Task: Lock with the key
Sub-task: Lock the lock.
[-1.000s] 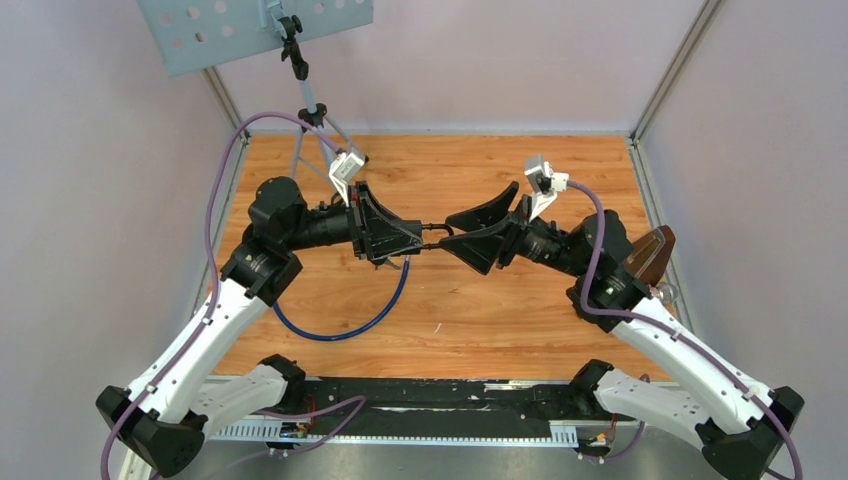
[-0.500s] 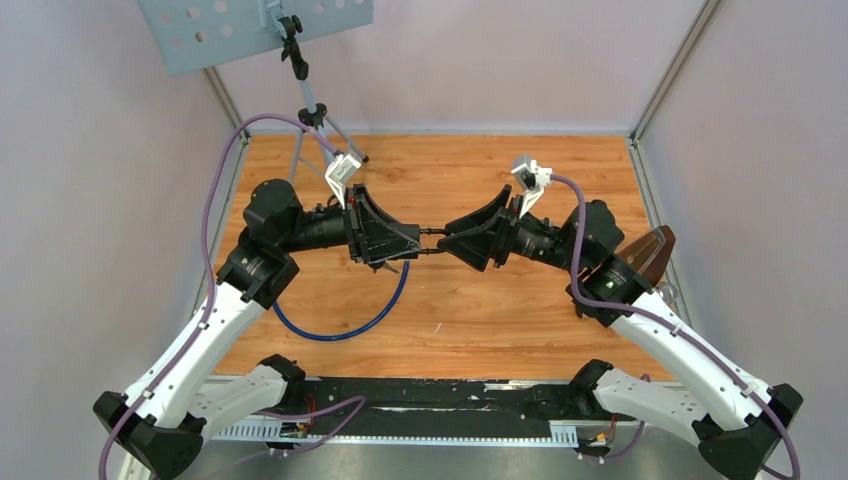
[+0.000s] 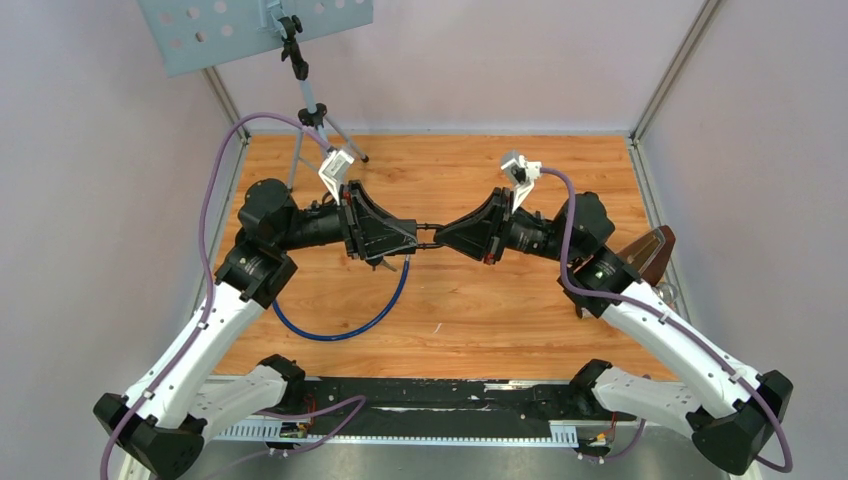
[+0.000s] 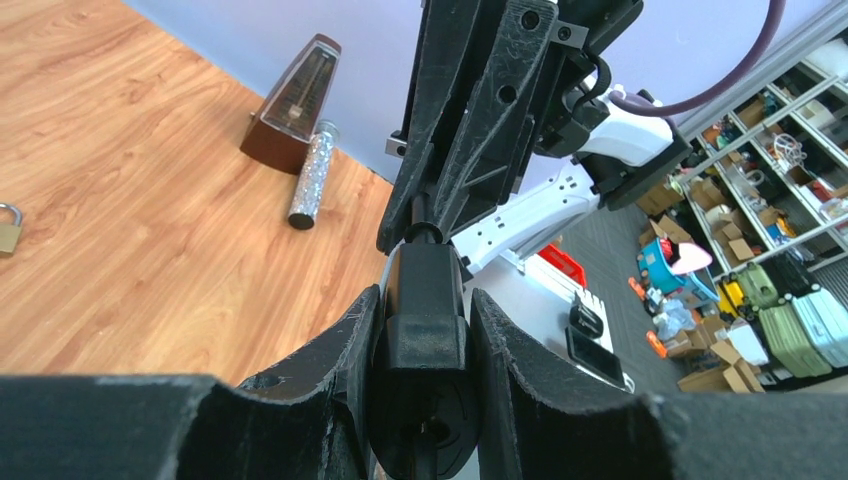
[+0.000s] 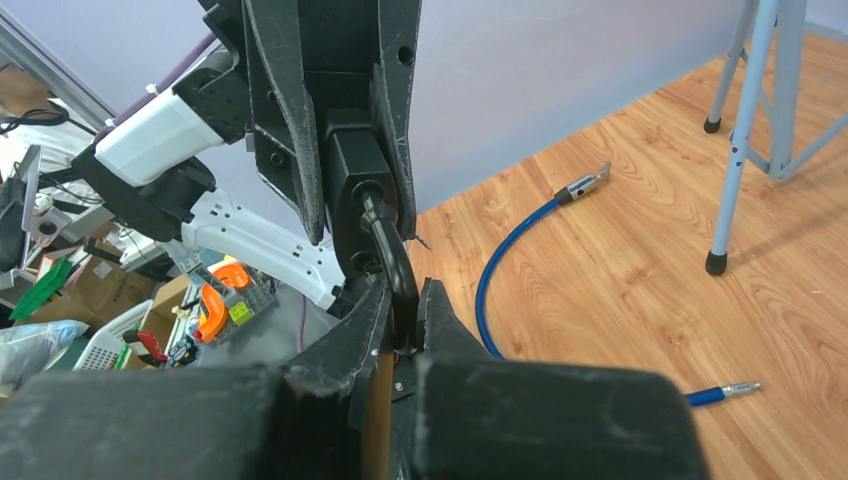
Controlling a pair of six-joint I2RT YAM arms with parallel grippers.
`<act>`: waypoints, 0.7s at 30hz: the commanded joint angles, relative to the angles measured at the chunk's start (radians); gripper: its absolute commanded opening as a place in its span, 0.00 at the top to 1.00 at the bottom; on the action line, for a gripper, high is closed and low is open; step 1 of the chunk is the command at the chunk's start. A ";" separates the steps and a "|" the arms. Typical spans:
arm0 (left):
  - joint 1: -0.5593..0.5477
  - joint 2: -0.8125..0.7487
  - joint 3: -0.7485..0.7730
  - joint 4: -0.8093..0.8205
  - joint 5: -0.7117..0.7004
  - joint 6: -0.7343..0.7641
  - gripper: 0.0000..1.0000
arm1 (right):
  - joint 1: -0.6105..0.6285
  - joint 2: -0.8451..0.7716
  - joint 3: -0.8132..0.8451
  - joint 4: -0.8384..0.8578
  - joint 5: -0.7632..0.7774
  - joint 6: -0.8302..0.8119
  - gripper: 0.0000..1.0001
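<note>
Spread wide a second ago, the right gripper (image 5: 405,292) has now pinched shut on the black loop (image 5: 388,250) jutting from the black lock (image 5: 355,170), whose body sits just beyond, clamped mid-air between the part-open fingers of the left gripper (image 4: 427,300).

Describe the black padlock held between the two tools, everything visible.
The black padlock is a small matte block, plastic-looking, with a thin dark curved shackle at one end. It is held in mid-air above the wooden table, lying roughly level between the arms. The left tool clamps its body from both sides; the right tool is shut on the shackle loop. A key with a black head is at its end. Whether the key sits fully in it cannot be told.
</note>
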 commanded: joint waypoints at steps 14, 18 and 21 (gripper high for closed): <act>-0.012 0.030 -0.051 0.131 0.008 -0.025 1.00 | 0.086 0.149 0.040 0.273 0.003 0.143 1.00; -0.013 0.052 -0.055 0.149 0.014 -0.031 1.00 | 0.121 0.176 0.037 0.300 0.005 0.140 1.00; -0.018 0.062 -0.063 0.149 0.013 -0.026 1.00 | 0.144 0.186 0.037 0.315 0.011 0.134 1.00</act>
